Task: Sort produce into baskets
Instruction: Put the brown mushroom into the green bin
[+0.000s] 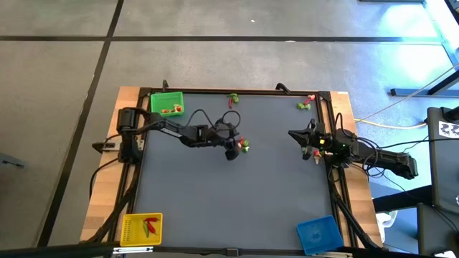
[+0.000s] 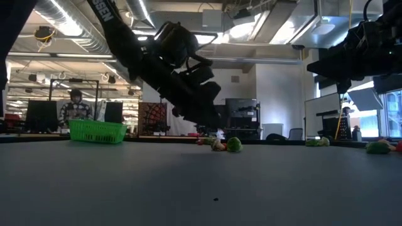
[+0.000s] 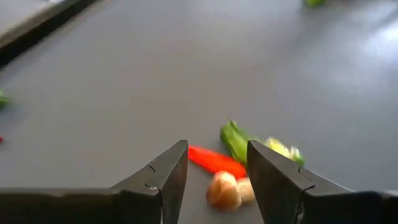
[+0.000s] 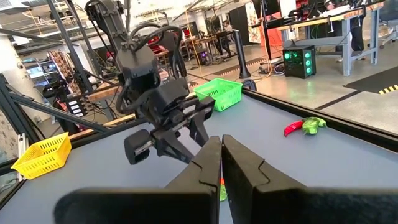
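Produce cluster (image 3: 239, 168) between the left gripper's (image 3: 217, 180) parted, empty fingers.
Red, green and pale pieces lie mid-table just ahead of it; the right gripper (image 1: 307, 136), fingers closed and empty, hovers well apart.

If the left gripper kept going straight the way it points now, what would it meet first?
Most likely the small pale produce piece lying between the open fingers of the left gripper, with the red piece just beyond it. Depth is unclear, so it might touch the grey table first.
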